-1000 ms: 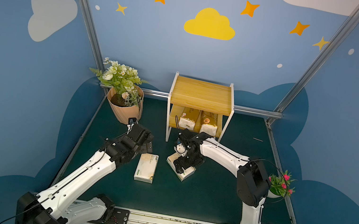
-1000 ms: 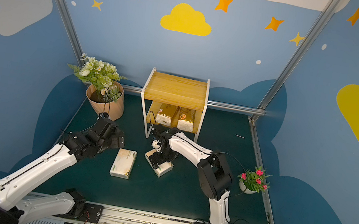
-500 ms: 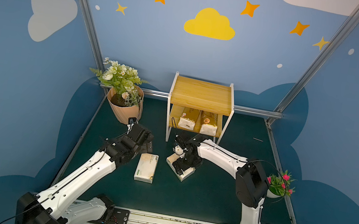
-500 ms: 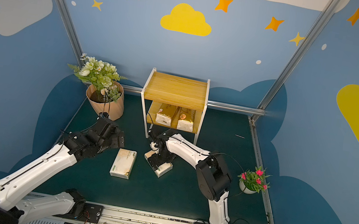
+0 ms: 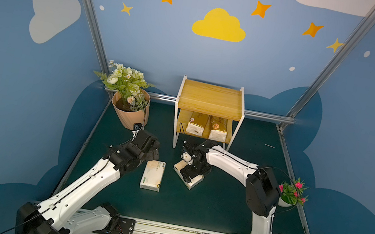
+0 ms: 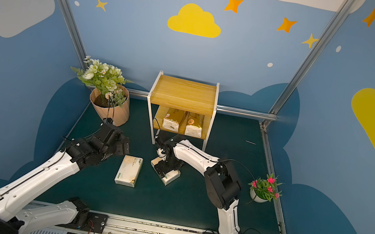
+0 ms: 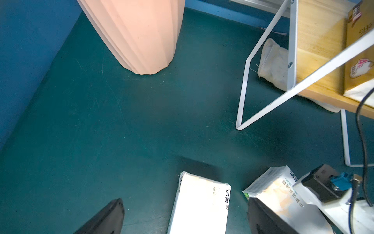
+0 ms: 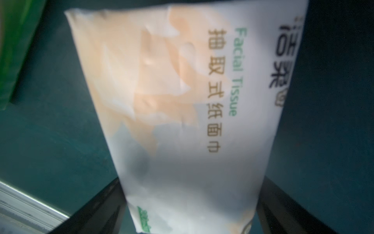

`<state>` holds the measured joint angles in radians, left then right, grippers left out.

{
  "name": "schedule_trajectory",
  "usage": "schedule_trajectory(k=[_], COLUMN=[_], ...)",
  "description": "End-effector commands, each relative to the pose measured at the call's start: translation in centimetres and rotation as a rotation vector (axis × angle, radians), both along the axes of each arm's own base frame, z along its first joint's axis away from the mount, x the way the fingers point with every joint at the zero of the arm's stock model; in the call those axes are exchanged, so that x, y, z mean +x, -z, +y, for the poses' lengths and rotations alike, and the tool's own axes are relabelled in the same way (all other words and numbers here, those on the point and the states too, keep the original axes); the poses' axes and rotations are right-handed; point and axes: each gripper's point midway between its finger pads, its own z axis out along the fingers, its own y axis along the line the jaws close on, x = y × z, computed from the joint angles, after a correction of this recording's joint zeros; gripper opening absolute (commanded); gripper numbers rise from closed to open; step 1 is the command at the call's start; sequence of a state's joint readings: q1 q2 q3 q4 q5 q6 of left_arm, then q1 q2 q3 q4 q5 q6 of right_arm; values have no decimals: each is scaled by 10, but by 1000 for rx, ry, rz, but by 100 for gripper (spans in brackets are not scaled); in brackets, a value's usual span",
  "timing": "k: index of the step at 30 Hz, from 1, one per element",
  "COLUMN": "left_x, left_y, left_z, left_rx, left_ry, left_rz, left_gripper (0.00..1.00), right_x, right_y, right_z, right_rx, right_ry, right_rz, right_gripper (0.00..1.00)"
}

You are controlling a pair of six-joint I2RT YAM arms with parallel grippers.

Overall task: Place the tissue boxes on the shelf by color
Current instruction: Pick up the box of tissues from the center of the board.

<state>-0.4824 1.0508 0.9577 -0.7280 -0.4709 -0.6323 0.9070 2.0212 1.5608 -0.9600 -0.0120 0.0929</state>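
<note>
Your right pincer point(image 5: 193, 172) stands spread wide over a cream-white pack point(image 5: 195, 183) lying askew on the tabletop point(image 5: 217, 206) in front of the shelf point(image 5: 211, 98), its fingers point(image 8: 95, 208) on either side of the wrap; whether they touch it, you cannot tell. Your left pincer point(image 5: 150, 149) is spread too and grips nothing, poised at the far end of the second cream-white pack point(image 5: 152, 175), which lies flat near the first; the gold packs point(image 5: 196, 124) lie side by side on the shelf's lower board.

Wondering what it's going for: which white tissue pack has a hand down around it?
The crooked pack nearer the shelf: the right hand straddles it. The straighter pack lies uncovered, the left hand beside it.
</note>
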Motion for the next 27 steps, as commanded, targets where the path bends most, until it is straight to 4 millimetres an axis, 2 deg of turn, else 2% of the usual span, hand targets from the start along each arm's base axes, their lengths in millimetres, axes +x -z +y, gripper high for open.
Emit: schedule_trajectory(k=[1, 7, 10, 14, 19, 22, 27], left_x=[0, 1, 1, 2, 2, 3, 2], left_y=[-4, -3, -2, 1, 2, 1, 2], left_z=[3, 4, 2, 1, -1, 0, 1], left_rx=[2, 5, 1, -1, -6, -4, 7], left_ry=[-11, -13, -8, -6, -2, -2, -2], left_rz=[-17, -16, -12, -2, 1, -1, 1], left_gripper=[100, 100, 100, 100, 100, 100, 100], right_x=[-11, -10, -7, -5, -7, -10, -22], right_y=[16, 17, 7, -2, -8, -20, -52], right_z=[-1, -4, -4, -4, -6, -6, -3], right_rx=[-27, -42, -21, 0, 5, 25, 65], right_ry=[13, 38, 46, 61, 78, 81, 56], right_rz=[33, -2, -32, -53, -67, -89, -133], right_gripper=[98, 97, 91, 76, 74, 72, 71])
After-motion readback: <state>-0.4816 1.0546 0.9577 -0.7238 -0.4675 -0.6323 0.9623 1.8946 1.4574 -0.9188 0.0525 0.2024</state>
